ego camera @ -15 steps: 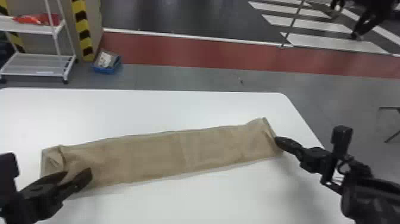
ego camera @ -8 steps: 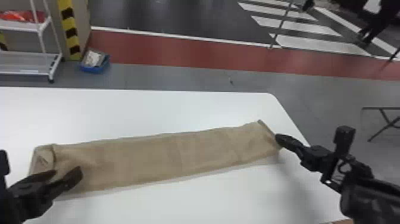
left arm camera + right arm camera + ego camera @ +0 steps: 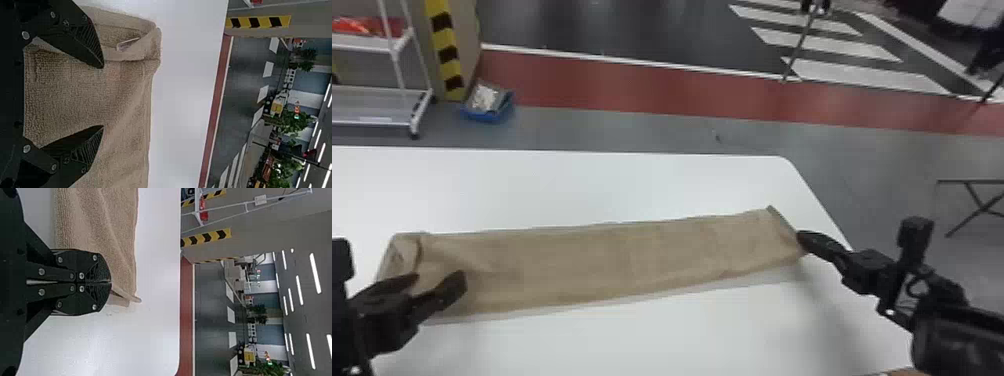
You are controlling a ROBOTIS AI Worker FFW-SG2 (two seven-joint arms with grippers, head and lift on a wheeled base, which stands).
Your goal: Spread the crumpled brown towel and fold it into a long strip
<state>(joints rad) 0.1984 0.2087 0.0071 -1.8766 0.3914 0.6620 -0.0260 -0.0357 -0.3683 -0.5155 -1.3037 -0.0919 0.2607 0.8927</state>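
At the near left of a white table [image 3: 642, 345], the robot's left gripper [image 3: 440, 276] hangs over the left end of a brown towel [image 3: 592, 265], its 2 black fingers spread wide apart. In the left wrist view, towelling fills the gap between the tips of the left gripper [image 3: 102, 97], with no cloth pinched there. Across the work, the right gripper [image 3: 800, 236] reaches in from the right to the towel's other end. In its own wrist view, the 2 jaws of the right gripper [image 3: 110, 282] are together, clamped on the end of the cloth, and a slim ridge of hem runs out from the tips.

The towel lies on the table between the 2 grippers as 1 long strip, its right end farther from the robot and near the table's right edge. Soft creases mark both ends, and at the left end a folded-back flap [image 3: 133, 33] shows a small pale label [image 3: 128, 44].

Beyond the table, a blue tray [image 3: 488, 116] sits on the grey floor at left, beside a white shelf cart [image 3: 377, 122] and a yellow-and-black striped post [image 3: 448, 55]. Farther back, a red band [image 3: 632, 90] crosses the floor ahead of white stripes [image 3: 822, 45] on dark flooring.
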